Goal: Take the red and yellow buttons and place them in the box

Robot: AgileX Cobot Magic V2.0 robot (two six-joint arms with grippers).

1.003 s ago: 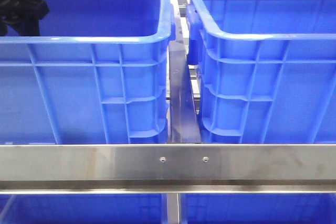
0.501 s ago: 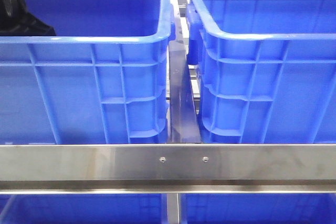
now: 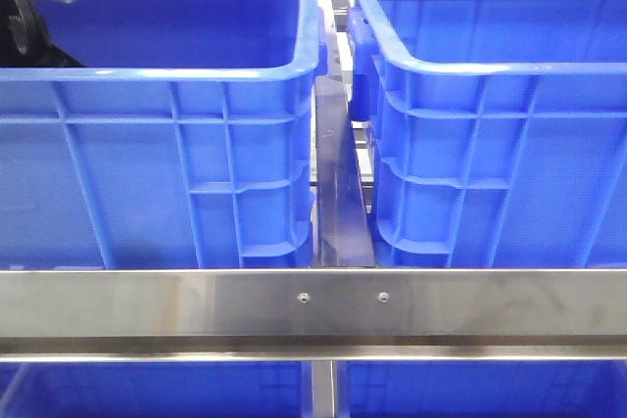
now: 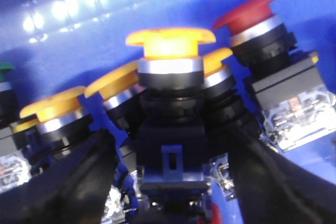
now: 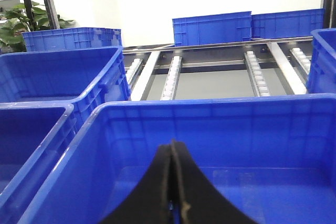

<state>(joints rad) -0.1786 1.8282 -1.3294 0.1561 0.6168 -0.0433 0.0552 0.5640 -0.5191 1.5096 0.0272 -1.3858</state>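
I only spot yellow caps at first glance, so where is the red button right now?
In the left wrist view, the red button stands tilted beside the yellow button that sits between the left gripper's fingers, against the blue crate wall.

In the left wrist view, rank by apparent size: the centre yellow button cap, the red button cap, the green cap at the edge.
1. Centre yellow button cap, though it sits nearest the camera.
2. Red button cap, somewhat smaller, farther off.
3. Green cap, only a sliver at the edge; true size unclear.

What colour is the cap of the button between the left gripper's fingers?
Orange-yellow cap on the button; left wrist view shows it best.
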